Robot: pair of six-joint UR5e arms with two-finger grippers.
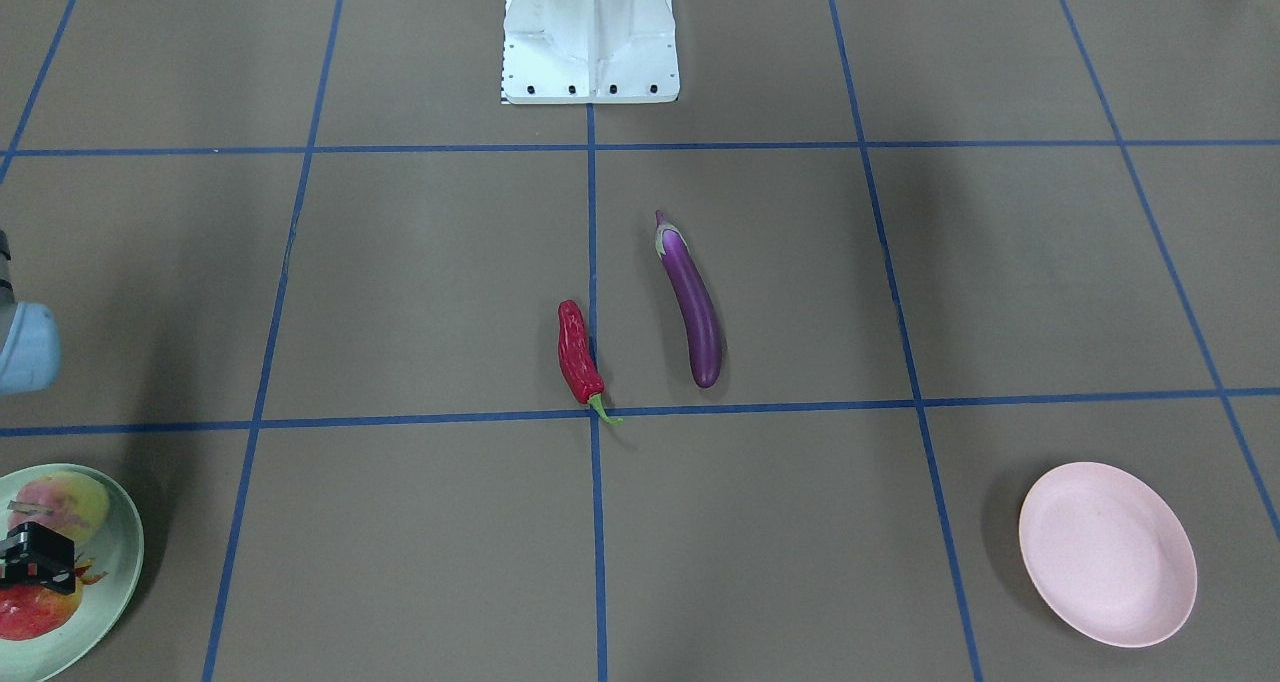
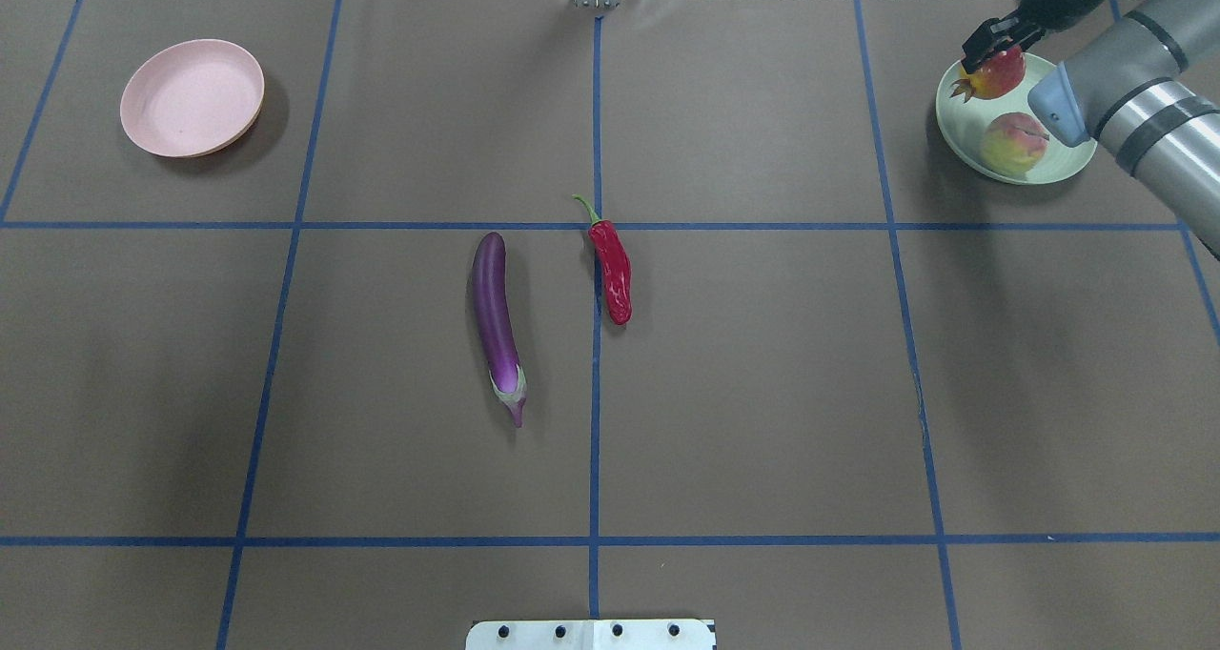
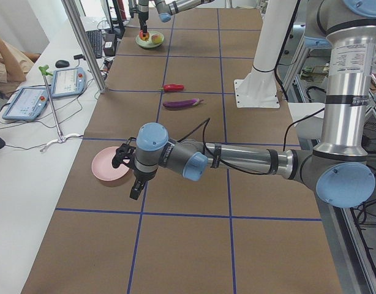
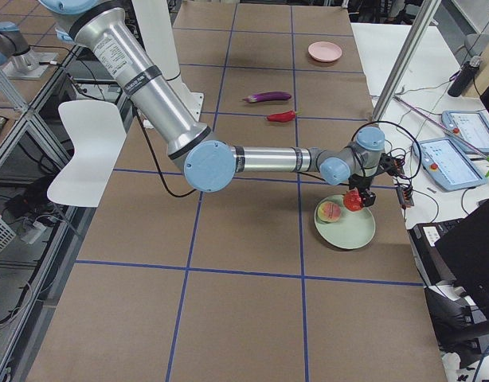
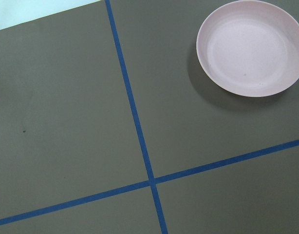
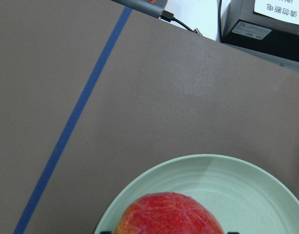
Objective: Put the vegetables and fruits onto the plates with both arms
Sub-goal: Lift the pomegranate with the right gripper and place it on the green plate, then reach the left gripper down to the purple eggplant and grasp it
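The pale mint plate [image 2: 953, 131] stands at the table's far right corner with the peach [image 2: 1013, 143] on it. My right gripper [image 2: 991, 40] is opening around the red-orange fruit [image 2: 998, 73] low over that plate's far part. The right wrist view shows the fruit [image 6: 169, 214] over the plate [image 6: 247, 185]. The purple eggplant [image 2: 496, 316] and the red chili [image 2: 612, 264] lie at mid-table. The pink plate [image 2: 191, 97] stands empty at far left. My left gripper [image 3: 133, 184] hovers beside the pink plate [image 3: 108, 168]; it is open.
The white robot base [image 2: 591, 634] stands at the near table edge. Blue tape lines grid the brown table. Tablets [image 3: 65, 82] and a metal pole [image 3: 84, 43] stand along the operators' side, and a person's arm [image 3: 4, 58] shows there.
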